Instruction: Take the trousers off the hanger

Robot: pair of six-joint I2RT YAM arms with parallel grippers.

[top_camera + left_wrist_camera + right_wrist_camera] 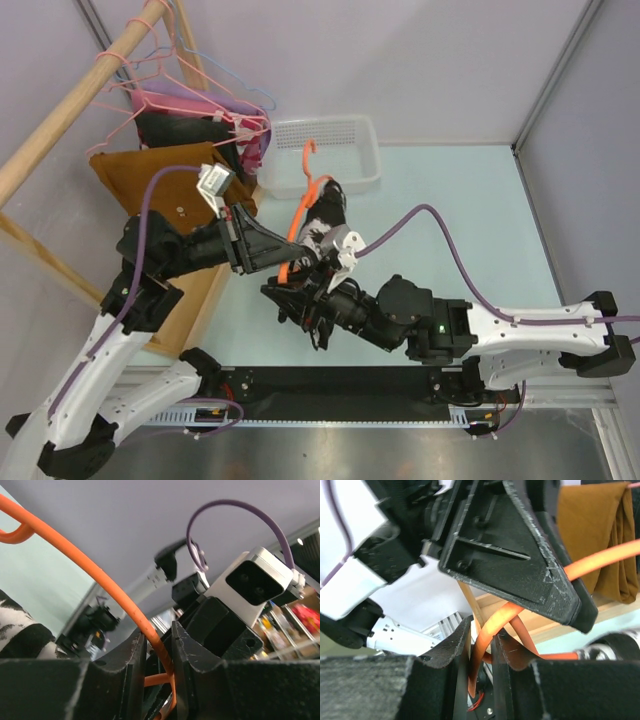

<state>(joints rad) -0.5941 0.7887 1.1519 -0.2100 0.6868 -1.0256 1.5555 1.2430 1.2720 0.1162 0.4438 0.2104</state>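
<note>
An orange hanger [299, 222] is held over the table with the black-and-white print trousers [326, 214] draped on it. My left gripper [287, 262] is shut on the hanger's wire, which runs between its jaws in the left wrist view [159, 636]; the print trousers [17, 630] show at the left there. My right gripper [290, 293] is shut on the hanger's lower end just below the left one, seen in the right wrist view [481, 630]. The rust-brown trousers [160, 185] hang on the wooden rack and also show in the right wrist view [590, 535].
A wooden clothes rack [60, 130] stands at the left with pink and blue hangers [170, 85] and dark clothes [190, 128]. A white mesh basket [325, 150] sits at the back middle. Purple cables loop over both arms.
</note>
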